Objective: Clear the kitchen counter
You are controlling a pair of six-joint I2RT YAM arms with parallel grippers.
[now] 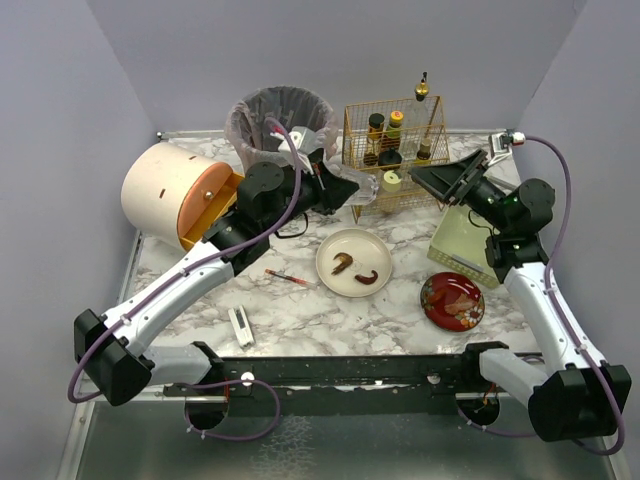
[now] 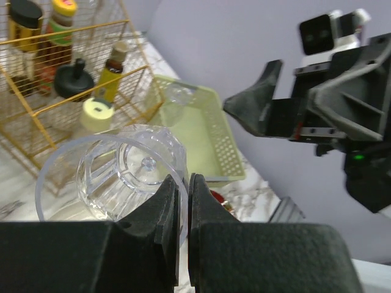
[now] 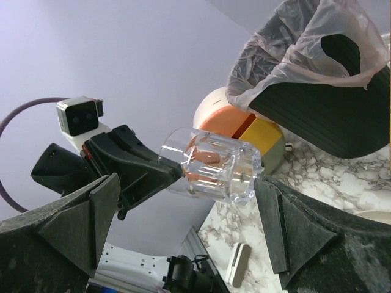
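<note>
The marble kitchen counter (image 1: pixel 300 310) holds dishes and small items. My left gripper (image 1: pixel 345 188) is shut on the rim of a clear faceted glass (image 1: pixel 368 183) and holds it on its side in the air in front of the gold wire rack. In the left wrist view the jaws (image 2: pixel 183 183) pinch the rim of the glass (image 2: pixel 131 168). My right gripper (image 1: pixel 440 180) is open and empty, facing the glass from the right. In the right wrist view the glass (image 3: pixel 214 165) lies between my spread fingers (image 3: pixel 317 232), untouched by them.
A bag-lined trash bin (image 1: pixel 280 120) and a gold rack of bottles (image 1: pixel 395 150) stand at the back. A cream and orange round container (image 1: pixel 180 195) is at the left. A cream plate with food (image 1: pixel 353 262), a red plate (image 1: pixel 452 300), a green tray (image 1: pixel 465 245), a red pen (image 1: pixel 288 278) and a small white item (image 1: pixel 241 325) lie on the counter.
</note>
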